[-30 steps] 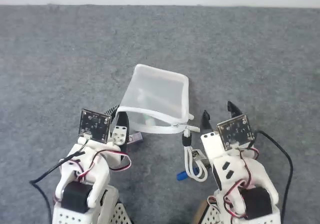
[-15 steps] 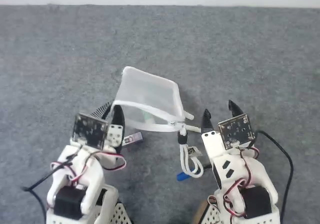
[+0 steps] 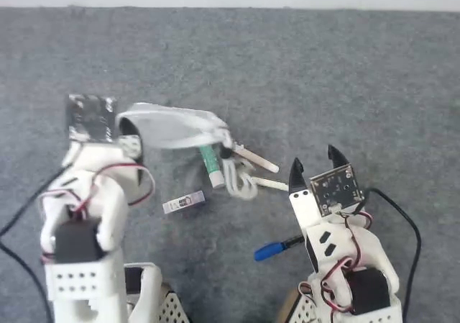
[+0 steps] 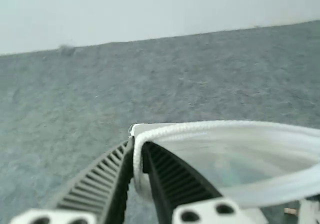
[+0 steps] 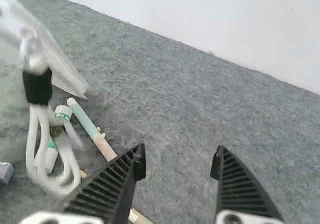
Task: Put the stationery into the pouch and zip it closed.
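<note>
My left gripper (image 3: pixel 134 134) is shut on the rim of the white translucent pouch (image 3: pixel 172 125) and holds it above the carpet, tilted. The left wrist view shows its fingers (image 4: pixel 122 169) pinching the pouch's corded edge (image 4: pixel 210 130). Below the pouch's mouth lie a green-and-white tube (image 3: pixel 210 162) and two pale sticks; a white cord loop (image 3: pixel 241 184) hangs from the pouch. A small white eraser (image 3: pixel 183 203) and a blue pen (image 3: pixel 275 249) lie nearer the arms. My right gripper (image 3: pixel 316 169) stands open beside the sticks, holding nothing; its wrist view shows the cord (image 5: pixel 44 151) and a green stick (image 5: pixel 84 118).
Grey carpet (image 3: pixel 345 85) covers the table up to a pale wall at the back. A black cable (image 3: pixel 402 215) runs along the right arm's base. Open carpet lies behind and to the right of the pouch.
The left arm has raised the pouch and swung it leftward, tipping it. The tube and sticks now lie out on the carpet. The right arm has stayed put.
</note>
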Motion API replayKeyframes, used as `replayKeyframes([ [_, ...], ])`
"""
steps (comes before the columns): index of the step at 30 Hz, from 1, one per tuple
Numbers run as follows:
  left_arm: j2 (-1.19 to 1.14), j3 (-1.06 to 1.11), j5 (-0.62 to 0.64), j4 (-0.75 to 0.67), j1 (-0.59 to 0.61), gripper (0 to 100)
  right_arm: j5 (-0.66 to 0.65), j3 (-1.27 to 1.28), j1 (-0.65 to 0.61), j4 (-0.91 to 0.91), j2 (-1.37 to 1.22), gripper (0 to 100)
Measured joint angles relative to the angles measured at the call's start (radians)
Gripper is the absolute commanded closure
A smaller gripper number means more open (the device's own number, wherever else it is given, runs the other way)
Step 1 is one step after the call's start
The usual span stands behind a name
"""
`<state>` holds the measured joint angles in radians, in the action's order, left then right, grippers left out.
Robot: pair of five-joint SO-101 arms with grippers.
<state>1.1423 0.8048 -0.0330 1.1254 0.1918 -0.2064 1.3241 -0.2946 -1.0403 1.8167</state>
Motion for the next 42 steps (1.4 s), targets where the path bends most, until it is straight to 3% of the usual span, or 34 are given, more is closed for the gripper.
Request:
replayKeyframes([
  [5, -0.034, -0.106, 0.0, 0.101, 0.123, 99, -0.008, -0.012, 0.0, -0.034, -0.031, 79.4],
  [11, -0.034, -0.121, 0.0, 0.123, 0.224, 99, -0.008, -0.173, 0.0, -0.112, -0.287, 79.4],
  [17, -0.034, -0.107, 0.0, 0.123, 0.232, 99, -0.003, -0.402, 0.0, -0.265, -0.657, 79.4],
  [22, -0.034, -0.106, 0.0, 0.123, 0.232, 99, 0.16, -0.483, 0.002, -0.322, -0.842, 79.4],
  [33, -0.034, -0.106, 0.0, 0.123, 0.232, 99, 0.233, -0.365, 0.0, -0.336, -1.022, 79.0],
  [42, -0.034, -0.106, 0.0, 0.123, 0.232, 99, 0.411, -0.339, 0.0, -0.336, -1.12, 78.9],
])
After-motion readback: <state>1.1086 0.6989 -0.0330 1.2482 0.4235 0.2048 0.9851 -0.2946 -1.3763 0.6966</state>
